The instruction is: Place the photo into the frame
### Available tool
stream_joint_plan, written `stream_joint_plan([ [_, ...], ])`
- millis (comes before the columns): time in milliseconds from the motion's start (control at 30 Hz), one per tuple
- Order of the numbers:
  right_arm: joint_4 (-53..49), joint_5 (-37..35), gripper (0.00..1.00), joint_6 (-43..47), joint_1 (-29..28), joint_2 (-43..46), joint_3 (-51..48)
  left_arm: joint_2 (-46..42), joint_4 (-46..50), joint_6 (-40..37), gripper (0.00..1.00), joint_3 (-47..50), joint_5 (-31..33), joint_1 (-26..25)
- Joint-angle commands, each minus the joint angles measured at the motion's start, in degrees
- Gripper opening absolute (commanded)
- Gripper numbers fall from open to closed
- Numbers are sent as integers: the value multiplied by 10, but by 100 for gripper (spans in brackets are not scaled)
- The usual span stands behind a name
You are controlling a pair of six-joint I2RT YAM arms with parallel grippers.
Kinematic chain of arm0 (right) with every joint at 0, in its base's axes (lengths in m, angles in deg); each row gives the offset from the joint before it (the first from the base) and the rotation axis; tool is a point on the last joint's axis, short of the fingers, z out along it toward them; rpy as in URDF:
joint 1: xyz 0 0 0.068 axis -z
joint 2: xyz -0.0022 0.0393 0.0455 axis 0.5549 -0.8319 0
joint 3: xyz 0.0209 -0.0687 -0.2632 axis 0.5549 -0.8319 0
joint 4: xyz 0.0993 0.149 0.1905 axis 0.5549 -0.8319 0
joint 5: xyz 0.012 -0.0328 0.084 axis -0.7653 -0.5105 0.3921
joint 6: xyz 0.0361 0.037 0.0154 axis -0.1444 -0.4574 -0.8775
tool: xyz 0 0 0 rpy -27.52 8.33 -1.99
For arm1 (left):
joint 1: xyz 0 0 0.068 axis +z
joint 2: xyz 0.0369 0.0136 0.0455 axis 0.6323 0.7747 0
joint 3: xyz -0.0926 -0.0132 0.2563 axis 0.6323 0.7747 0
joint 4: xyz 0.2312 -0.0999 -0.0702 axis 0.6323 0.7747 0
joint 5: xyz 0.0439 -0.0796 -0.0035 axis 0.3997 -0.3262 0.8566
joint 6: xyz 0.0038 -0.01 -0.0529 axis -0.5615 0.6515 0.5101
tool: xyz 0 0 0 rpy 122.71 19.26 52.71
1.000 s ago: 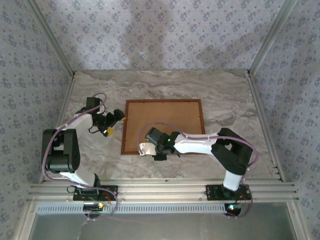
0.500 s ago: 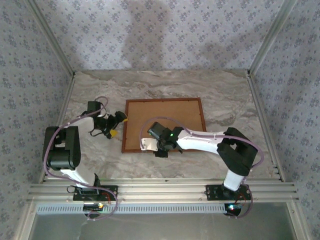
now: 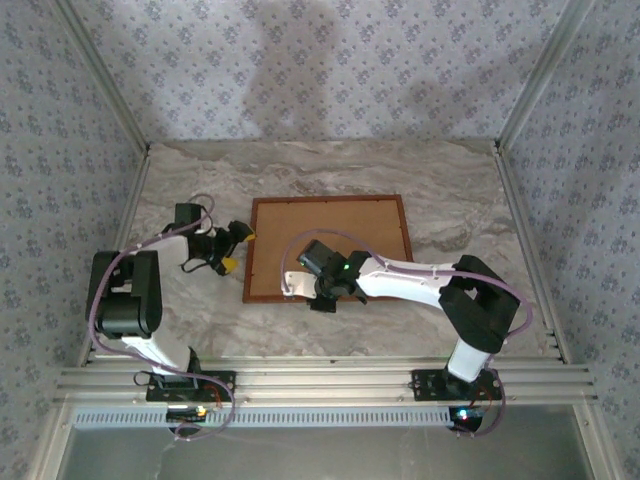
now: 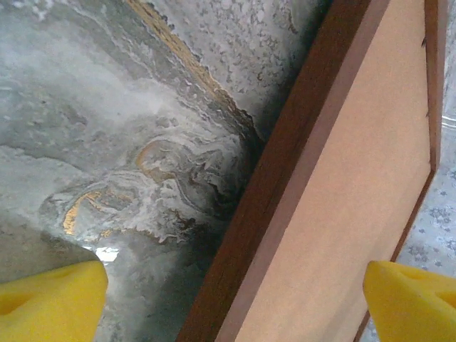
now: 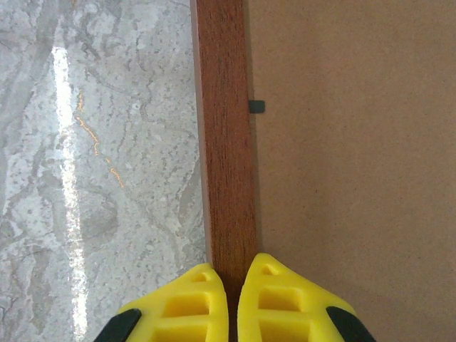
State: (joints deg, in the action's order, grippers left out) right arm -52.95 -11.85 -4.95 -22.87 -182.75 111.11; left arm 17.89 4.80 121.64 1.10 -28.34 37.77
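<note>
Marble tabletop (image 3: 480,210), right fingers (image 5: 199,306) pinched over frame (image 5: 224,142), left fingers (image 4: 50,299) wide

We see the large rectangular frame (image 3: 325,200) (image 5: 224,142) (image 4: 285,178) of thin reddish-brown wood held tilted, back side up and slightly skewed, on the grey marbled tabletop (image 3: 450,190). A plain tan board (image 3: 330,240) fills its opening, and a small dark tab (image 5: 256,107) sits at one bar's inner edge.
</note>
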Motion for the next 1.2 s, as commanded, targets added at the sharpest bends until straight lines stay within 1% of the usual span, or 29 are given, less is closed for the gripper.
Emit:
stream_joint_plan([
  [0,21,14,0,-21,5,23,20,35,-94,5,91,1,-86,-49],
  [333,23,23,0,-23,8,24,26,13,-95,12,88,-1,-99,-62],
  [467,24,23,0,-26,8,27,22,5,-94,13,83,-3,-104,-61],
  [633,46,34,0,-39,14,55,10,-3,-94,15,81,-8,-115,-62],
  [700,51,43,0,-45,21,64,6,-10,-94,16,74,-9,-119,-62],
  [867,55,39,0,-47,33,60,-6,-30,-83,14,55,-9,-118,-61],
  [933,64,38,0,-49,35,54,-15,-37,-81,11,42,-9,-121,-62],
  [1033,70,35,0,-50,33,42,-19,-44,-72,8,31,-9,-118,-62],
  [1167,81,27,0,-52,29,29,-26,-50,-70,12,25,-3,-111,-62],
])
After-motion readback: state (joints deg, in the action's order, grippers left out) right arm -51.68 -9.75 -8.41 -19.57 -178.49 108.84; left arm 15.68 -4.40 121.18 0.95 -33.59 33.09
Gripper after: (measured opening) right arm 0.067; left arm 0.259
